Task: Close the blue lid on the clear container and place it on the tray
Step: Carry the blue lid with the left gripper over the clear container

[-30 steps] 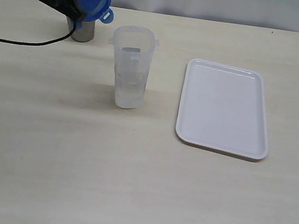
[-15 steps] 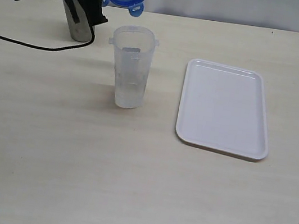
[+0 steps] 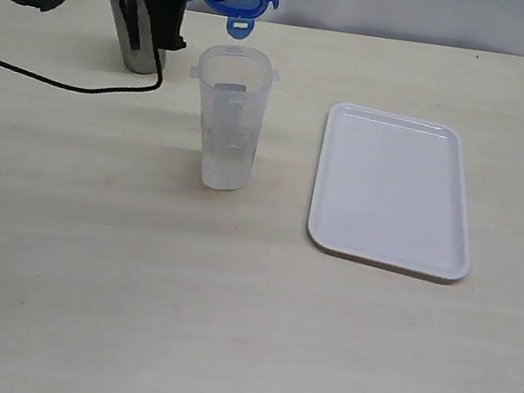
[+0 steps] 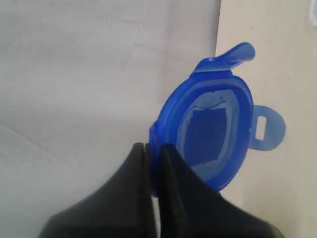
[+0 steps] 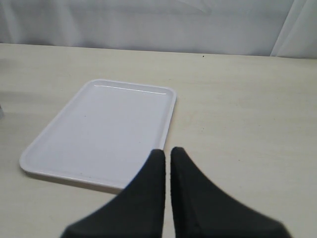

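**A:** Where is the blue lid point(image 4: 213, 134)?

**B:** In the air, gripped by one edge in the left pincer point(image 4: 152, 148). It is higher than the rim of the clear container point(image 3: 230, 117) and not touching it.

**A:** And the container?

**B:** Upright and open on the counter point(image 3: 221, 330), left of the tray point(image 3: 395, 190) and apart from it. A grey cup point(image 3: 144, 46) stands behind.

**A:** The right pincer point(image 5: 166, 152)?

**B:** Clenched on nothing, with the tray in front of it.
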Controlling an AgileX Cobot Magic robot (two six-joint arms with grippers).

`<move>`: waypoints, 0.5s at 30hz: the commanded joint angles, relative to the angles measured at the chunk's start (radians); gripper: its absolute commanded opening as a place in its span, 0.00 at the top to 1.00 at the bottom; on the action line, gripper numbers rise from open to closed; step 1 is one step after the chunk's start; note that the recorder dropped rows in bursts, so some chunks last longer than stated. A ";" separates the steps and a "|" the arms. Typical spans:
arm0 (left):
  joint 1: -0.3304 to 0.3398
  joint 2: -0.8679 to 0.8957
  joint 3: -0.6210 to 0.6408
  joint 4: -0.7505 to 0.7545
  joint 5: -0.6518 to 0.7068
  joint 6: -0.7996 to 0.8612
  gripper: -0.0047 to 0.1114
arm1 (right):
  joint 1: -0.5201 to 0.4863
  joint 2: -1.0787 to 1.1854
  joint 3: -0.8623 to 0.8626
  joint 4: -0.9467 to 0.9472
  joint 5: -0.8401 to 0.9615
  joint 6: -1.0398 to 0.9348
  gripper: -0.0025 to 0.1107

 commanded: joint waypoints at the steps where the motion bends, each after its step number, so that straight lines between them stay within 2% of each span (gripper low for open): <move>1: -0.002 -0.008 -0.006 -0.201 -0.090 0.190 0.96 | -0.003 -0.004 0.002 0.001 -0.001 0.004 0.94; 4: -0.017 -0.008 -0.006 -0.517 -0.211 0.442 0.96 | -0.003 -0.004 0.002 0.001 -0.001 0.004 0.94; 6: -0.046 -0.008 -0.006 -0.746 -0.331 0.692 0.96 | -0.003 -0.004 0.002 0.001 -0.001 0.004 0.94; 8: -0.077 -0.008 -0.006 -0.871 -0.433 0.879 0.96 | -0.003 -0.004 0.002 0.001 -0.001 0.004 0.94; 11: -0.111 -0.008 -0.006 -0.913 -0.511 0.879 0.96 | -0.003 -0.004 0.002 0.001 -0.001 0.004 0.94; 15: -0.157 -0.008 -0.005 -0.947 -0.428 0.879 0.96 | -0.003 -0.004 0.002 0.001 -0.001 0.004 0.94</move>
